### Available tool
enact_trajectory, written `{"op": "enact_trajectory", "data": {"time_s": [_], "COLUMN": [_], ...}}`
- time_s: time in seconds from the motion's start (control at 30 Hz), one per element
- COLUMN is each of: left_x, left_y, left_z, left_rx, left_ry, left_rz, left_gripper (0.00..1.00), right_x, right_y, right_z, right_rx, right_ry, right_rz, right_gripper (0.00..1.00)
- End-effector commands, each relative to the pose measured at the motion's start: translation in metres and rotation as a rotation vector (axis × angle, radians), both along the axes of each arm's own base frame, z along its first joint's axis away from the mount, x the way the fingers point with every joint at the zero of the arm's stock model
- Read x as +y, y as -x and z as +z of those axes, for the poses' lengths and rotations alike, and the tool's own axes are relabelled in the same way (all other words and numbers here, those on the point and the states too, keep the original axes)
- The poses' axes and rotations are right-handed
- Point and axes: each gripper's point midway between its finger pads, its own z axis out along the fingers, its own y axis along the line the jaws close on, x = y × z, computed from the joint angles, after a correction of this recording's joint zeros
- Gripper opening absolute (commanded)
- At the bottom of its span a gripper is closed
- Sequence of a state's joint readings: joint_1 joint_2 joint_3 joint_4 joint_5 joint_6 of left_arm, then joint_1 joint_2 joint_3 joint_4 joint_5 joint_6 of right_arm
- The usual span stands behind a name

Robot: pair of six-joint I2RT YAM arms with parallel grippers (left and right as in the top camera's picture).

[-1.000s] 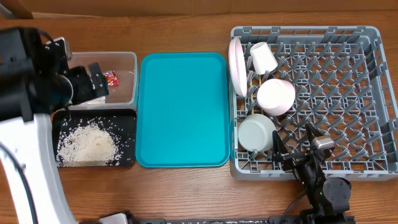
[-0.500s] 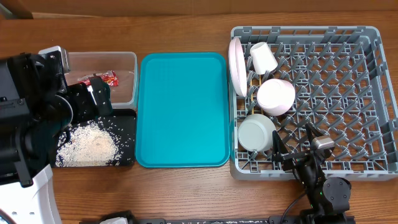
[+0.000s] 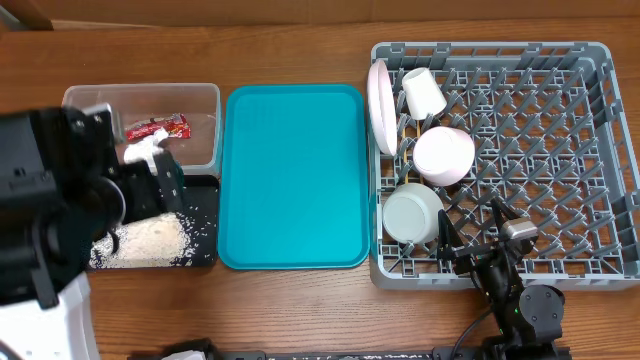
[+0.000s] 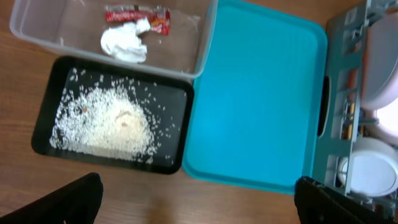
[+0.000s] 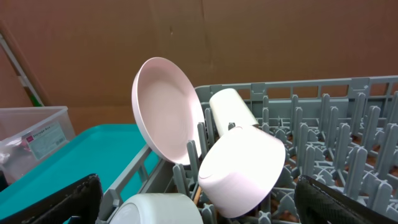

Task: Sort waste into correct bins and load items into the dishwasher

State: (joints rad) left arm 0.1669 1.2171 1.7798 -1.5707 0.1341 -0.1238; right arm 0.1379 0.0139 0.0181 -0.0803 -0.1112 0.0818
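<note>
Left wrist view bares the napkin in the tub, half-hidden overhead; left gripper and right gripper gape empty

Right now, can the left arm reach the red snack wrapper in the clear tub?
Probably yes: the left gripper hangs open above, the clear tub is lidless, and the napkin leaves the red snack wrapper mostly uncovered.

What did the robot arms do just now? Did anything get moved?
The left gripper, open and empty, pulled back from over the clear tub toward the near table edge, uncovering the napkin and the rest of the red wrapper. Nothing was grabbed or dropped. The right gripper, rice, teal tray and racked dishes stayed put.
</note>
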Motion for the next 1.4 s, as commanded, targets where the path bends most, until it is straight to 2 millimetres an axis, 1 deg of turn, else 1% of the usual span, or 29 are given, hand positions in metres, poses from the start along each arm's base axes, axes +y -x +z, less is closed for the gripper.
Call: {"op": "enact_trajectory", "data": {"time_s": [0.0, 0.07, 0.13, 0.27, 0.33, 0.37, 0.43, 0.53, 0.63, 0.67, 0.73, 0.83, 1.07, 1.17, 1.3, 1.37], "left_x": [-0.014, -0.02, -0.023, -0.026, -0.031, -0.035, -0.042, -0.057, -0.068, -0.069, -0.069, -0.067, -0.06, -0.06, -0.06, -0.06], "left_y": [0.036, 0.048, 0.055, 0.05, 0.044, 0.039, 0.028, 0.014, 0.012, 0.012, 0.012, 0.009, -0.002, -0.003, -0.003, -0.003], "left_z": [-0.01, -0.021, -0.033, -0.05, -0.057, -0.057, -0.051, -0.032, -0.011, -0.006, -0.004, -0.013, -0.065, -0.083, -0.092, -0.101], "left_rx": [-0.032, -0.051, -0.096, -0.257, -0.351, -0.415, -0.559, -0.812, -1.033, -1.089, -1.162, -1.193, -1.113, -1.101, -1.124, -1.132], "left_ry": [-0.007, 0.011, 0.032, 0.041, 0.056, 0.061, 0.063, 0.065, 0.035, 0.035, 0.033, 0.027, 0.007, 0.006, 0.006, 0.006], "left_rz": [-0.035, -0.032, -0.01, -0.008, -0.038, -0.058, -0.103, -0.181, -0.252, -0.255, -0.255, -0.244, -0.198, -0.198, -0.197, -0.197], "left_gripper": [1.0, 1.0, 1.0, 1.0, 1.0, 1.0, 1.0, 1.0, 1.0, 1.0, 1.0, 1.0, 1.0, 1.0, 1.0, 1.0], "right_x": [-0.003, -0.003, -0.003, -0.003, -0.003, -0.003, -0.003, -0.003, -0.003, -0.003, -0.003, -0.003, -0.003, -0.003, -0.003, -0.003], "right_y": [-0.001, -0.001, -0.001, -0.001, -0.001, -0.001, -0.001, -0.001, -0.001, -0.001, -0.001, -0.001, -0.001, -0.001, -0.001, -0.001], "right_z": [-0.002, -0.002, -0.002, -0.002, -0.002, -0.002, -0.002, -0.002, -0.002, -0.002, -0.002, -0.002, -0.002, -0.002, -0.002, -0.002], "right_rx": [-0.006, -0.006, -0.006, -0.006, -0.006, -0.006, -0.006, -0.006, -0.006, -0.006, -0.006, -0.005, -0.006, -0.005, -0.006, -0.005], "right_ry": [0.003, 0.003, 0.003, 0.003, 0.003, 0.003, 0.003, 0.003, 0.003, 0.003, 0.003, 0.003, 0.003, 0.003, 0.003, 0.003], "right_rz": [-0.017, -0.017, -0.017, -0.017, -0.017, -0.017, -0.017, -0.017, -0.017, -0.017, -0.017, -0.017, -0.017, -0.017, -0.017, -0.017], "right_gripper": [1.0, 1.0, 1.0, 1.0, 1.0, 1.0, 1.0, 1.0, 1.0, 1.0, 1.0, 1.0, 1.0, 1.0, 1.0, 1.0]}}
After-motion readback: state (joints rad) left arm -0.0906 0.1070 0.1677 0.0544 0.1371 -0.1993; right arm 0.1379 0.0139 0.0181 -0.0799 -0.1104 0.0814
